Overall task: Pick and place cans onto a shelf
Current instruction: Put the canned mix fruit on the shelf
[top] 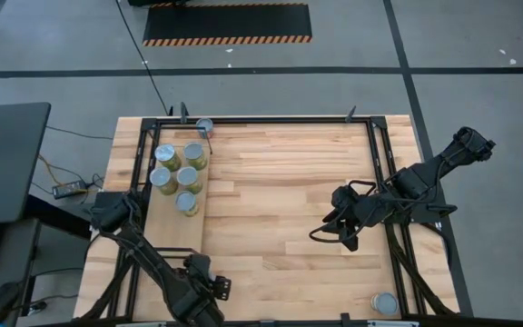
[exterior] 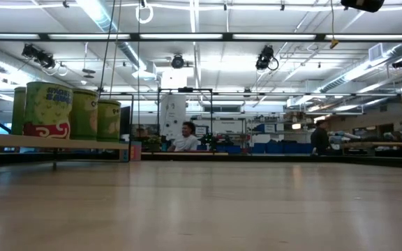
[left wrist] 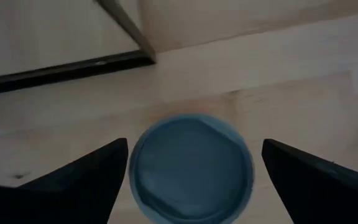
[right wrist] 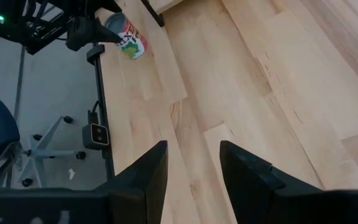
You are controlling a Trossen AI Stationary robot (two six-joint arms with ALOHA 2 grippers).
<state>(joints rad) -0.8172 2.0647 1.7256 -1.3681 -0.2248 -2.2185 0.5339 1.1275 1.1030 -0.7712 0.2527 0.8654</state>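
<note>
Silver-topped can (left wrist: 191,168) between spread left tool (left wrist: 191,186) fingers; right tool (right wrist: 194,180) part-open, empty.

The cans (exterior: 49,110) on the shelf (exterior: 54,143) carry green labels with lettering on top and a red band below, but the words are too blurred to read.

Long ceiling strip lights (exterior: 187,36) give bright, even light, with a pale sheen on the worktop (exterior: 208,209) in the low view. The can (left wrist: 191,169) between the left gripper's fingers (left wrist: 79,183) looks soft and bluish, probably out of focus. Shadows are faint.
</note>
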